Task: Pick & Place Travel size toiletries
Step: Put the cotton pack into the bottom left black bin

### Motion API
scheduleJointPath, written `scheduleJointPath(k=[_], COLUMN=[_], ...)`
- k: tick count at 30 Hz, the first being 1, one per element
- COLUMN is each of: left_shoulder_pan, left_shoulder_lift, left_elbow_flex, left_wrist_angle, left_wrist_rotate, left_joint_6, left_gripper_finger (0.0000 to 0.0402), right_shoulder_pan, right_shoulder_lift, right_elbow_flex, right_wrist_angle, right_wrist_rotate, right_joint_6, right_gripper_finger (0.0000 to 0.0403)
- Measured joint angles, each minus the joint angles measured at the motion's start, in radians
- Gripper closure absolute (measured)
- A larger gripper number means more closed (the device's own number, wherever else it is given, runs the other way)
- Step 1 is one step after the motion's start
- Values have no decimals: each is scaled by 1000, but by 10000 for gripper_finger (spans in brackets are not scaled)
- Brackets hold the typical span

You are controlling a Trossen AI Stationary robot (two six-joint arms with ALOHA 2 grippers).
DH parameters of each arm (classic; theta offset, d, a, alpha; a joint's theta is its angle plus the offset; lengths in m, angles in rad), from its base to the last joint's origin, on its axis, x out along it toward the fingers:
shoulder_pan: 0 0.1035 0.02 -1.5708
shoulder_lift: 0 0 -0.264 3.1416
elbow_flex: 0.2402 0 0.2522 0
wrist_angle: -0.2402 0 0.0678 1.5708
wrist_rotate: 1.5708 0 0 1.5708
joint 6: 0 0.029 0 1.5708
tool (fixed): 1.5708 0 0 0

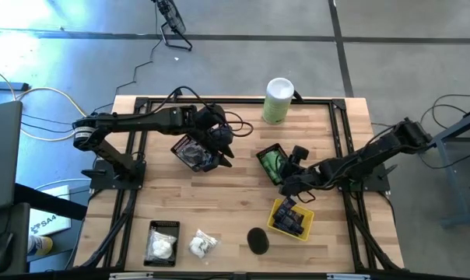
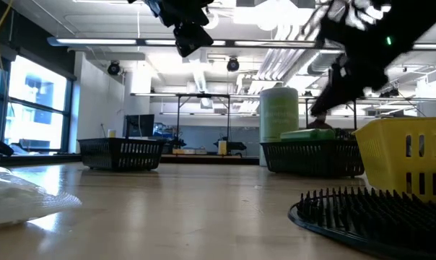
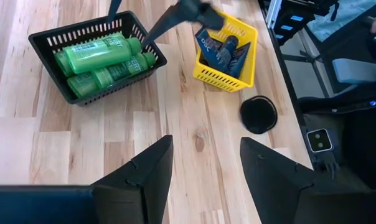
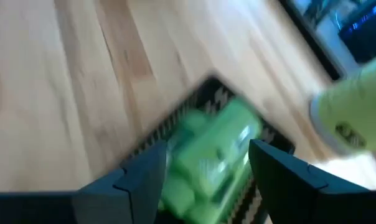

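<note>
Centrally, right gripper (image 1: 291, 180) hovers over black basket (image 1: 260, 158) of green bottles (image 3: 101, 59), fingers spread, nothing between them (wrist view blurred). Left gripper (image 3: 203, 171) hangs upper centre, fingers parted, empty. Navy tubes (image 3: 224, 50) in yellow basket (image 3: 228, 78), lower right; black disc (image 1: 257, 239) beside it.

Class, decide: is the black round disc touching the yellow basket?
Apart. The left wrist view shows bare wood between the black round disc and the yellow basket; the high view also shows a gap.
</note>
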Motion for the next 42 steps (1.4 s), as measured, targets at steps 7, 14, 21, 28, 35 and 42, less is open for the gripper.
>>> scheduleJointPath(k=[7, 14, 21, 28, 35, 42], left_shoulder_pan=[0, -13, -138, -286, -382, -444], left_shoulder_lift=[0, 1, 9, 10, 10, -22], left_elbow_flex=[0, 0, -21, -208, -428, -520], left_wrist_angle=[0, 16, 153, 586, 907, 997], left_wrist_rotate=[0, -31, -226, -320, -433, -458], left_joint_6=[0, 31, 50, 4, -98, -131], left_gripper_finger=[220, 220, 220, 220, 236, 289], right_shoulder_pan=[16, 15, 15, 27, 70, 102], right_shoulder_lift=[-133, -190, -169, -159, -160, -152], right_elbow_flex=[68, 70, 69, 69, 69, 69], right_wrist_angle=[40, 207, 312, 381, 393, 422], right_wrist_rotate=[-60, -105, -206, -232, -240, -240], right_joint_6=[-46, -73, -118, -108, -108, -108], right_gripper_finger=[205, 244, 276, 310, 335, 346])
